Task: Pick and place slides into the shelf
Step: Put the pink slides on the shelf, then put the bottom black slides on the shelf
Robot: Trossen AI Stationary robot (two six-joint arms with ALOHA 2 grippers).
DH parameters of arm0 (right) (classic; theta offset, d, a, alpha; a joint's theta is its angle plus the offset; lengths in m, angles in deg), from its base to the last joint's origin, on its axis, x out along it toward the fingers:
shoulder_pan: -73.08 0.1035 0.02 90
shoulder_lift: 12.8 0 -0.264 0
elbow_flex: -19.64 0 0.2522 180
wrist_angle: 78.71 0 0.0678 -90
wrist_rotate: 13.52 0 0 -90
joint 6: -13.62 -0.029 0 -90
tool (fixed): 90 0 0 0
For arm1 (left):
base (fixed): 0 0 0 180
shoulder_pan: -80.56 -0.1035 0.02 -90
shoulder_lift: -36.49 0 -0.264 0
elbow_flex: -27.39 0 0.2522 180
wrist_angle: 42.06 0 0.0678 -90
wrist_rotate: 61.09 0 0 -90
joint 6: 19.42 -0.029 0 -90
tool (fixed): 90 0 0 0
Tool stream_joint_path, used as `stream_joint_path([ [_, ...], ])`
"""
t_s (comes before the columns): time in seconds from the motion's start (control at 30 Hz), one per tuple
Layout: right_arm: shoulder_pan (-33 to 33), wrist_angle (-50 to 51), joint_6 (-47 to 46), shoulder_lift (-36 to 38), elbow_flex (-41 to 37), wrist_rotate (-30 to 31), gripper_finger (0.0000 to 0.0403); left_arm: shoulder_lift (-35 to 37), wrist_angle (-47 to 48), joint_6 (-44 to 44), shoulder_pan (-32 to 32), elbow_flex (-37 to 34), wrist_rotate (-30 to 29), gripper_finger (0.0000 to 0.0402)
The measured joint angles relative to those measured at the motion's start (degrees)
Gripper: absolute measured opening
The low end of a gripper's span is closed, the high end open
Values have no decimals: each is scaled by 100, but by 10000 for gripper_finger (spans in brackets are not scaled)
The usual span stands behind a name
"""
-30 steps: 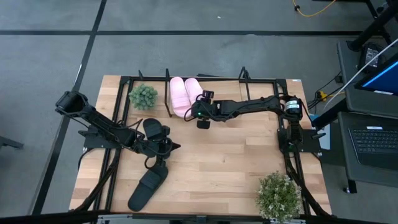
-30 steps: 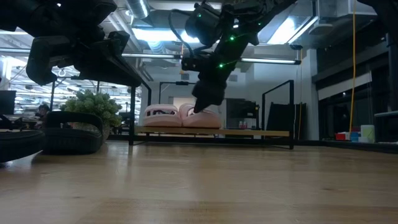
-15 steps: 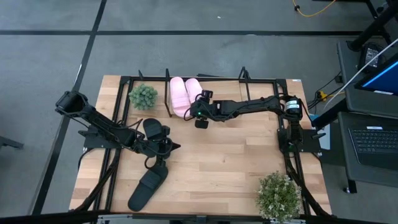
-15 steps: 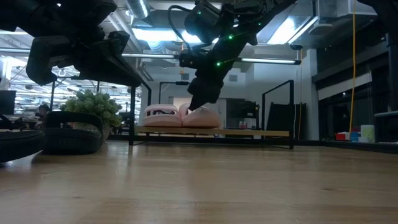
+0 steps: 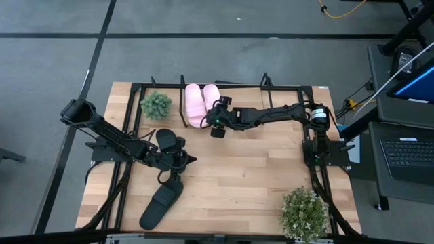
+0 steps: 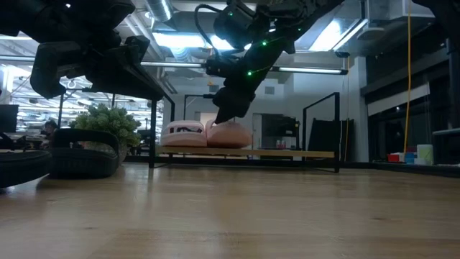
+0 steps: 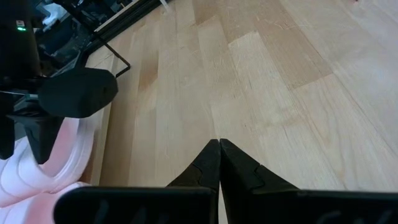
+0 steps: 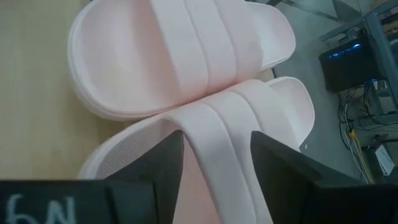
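Right gripper is over the low black-wire shelf with the light wooden board at the table's far edge. Its fingers stand part open, one either side of the broad strap of a pale pink slide sandal; whether the pads touch the strap can't be told. That sandal sits on the shelf board, touching the second pale pink slide right beside it. In the low view both pink slides rest side by side on the board, gripper just above the nearer one.

Left gripper is parked over the near-left tabletop, fingers pressed together, holding nothing. One black slide sandal lies just beside it, the other black slide nearer the front edge, both on the wooden tabletop.
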Motion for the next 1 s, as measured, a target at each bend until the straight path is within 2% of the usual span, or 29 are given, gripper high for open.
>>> stream_joint_path([
  [0.13, 4, 5, -2, 0, 0, -63, 187, 0, 0, 2, -1, 0, 0, 0],
  [0.27, 2, 3, -4, 0, 0, -460, 187, -1, 0, 2, -2, 0, 0, 0],
  [0.63, 17, 67, -1, 0, 43, -491, 188, 0, 0, 7, 0, 0, 0, 0],
  [0.9, 207, 1003, 104, 22, 1017, -488, 187, -1, -2, 7, -1, 1, 0, 0],
  [1.0, 300, 1596, 3, 22, 1483, -220, 176, -1, -2, 8, 0, 1, 1, 0],
])
